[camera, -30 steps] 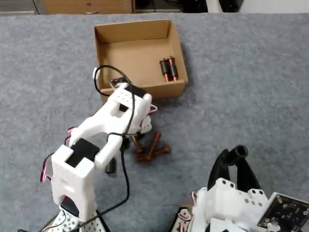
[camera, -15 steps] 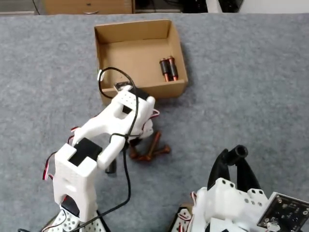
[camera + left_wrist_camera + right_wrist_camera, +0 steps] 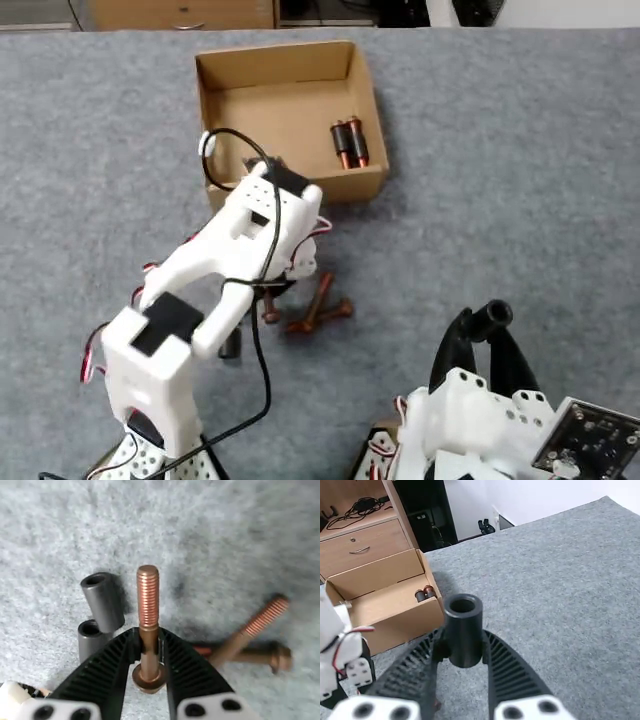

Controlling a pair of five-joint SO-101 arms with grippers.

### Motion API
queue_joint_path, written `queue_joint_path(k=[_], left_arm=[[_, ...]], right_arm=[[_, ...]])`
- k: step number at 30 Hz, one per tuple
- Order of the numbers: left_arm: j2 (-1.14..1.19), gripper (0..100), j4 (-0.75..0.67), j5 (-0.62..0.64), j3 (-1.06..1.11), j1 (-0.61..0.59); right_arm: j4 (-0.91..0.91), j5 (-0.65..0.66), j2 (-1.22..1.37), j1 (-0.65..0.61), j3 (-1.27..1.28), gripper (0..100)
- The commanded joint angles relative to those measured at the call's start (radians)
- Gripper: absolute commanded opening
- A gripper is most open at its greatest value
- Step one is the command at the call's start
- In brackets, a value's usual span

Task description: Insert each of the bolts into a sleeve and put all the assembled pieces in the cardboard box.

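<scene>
Fingers of the left gripper [image 3: 149, 641] pinch a copper bolt [image 3: 148, 600] near its head, lower centre, while the right gripper [image 3: 463, 644] clamps a black sleeve [image 3: 463, 627] upright.

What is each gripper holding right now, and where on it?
Left gripper clamps a copper bolt near its head; right gripper clamps a black sleeve around its lower half.

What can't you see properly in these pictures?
High view: the left arm covers one of the loose sleeves.
Left wrist view: the left hand hides part of the lower sleeve.
Right wrist view: the cardboard box wall hides most of the assembled pieces.
</scene>
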Motion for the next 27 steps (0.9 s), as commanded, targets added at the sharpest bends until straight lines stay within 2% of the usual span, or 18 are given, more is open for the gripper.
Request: queue_joint_path(k=[1, 6, 18, 23, 27], left_arm=[[-0.122, 2, 0.014, -0.005, -0.025, 0.003], [-0.193, 2, 0.014, -0.003, 0.011, -0.008], [-0.205, 2, 0.054, 0.071, 0.011, -0.252], [-0.199, 2, 0.048, 0.313, 0.011, -0.384], [-0.197, 2, 0.046, 0.419, 0.011, -0.462]], right_arm=[[-0.026, -0.011, -0.012, -0.012, -0.001, 0.2], [-0.026, -0.011, -0.012, -0.012, -0.001, 0.2], [-0.026, -0.011, -0.012, -0.012, 0.001, 0.2], [-0.026, -0.011, -0.012, -0.012, 0.001, 0.2], [-0.026, -0.011, -0.005, -0.012, 0.001, 0.2]])
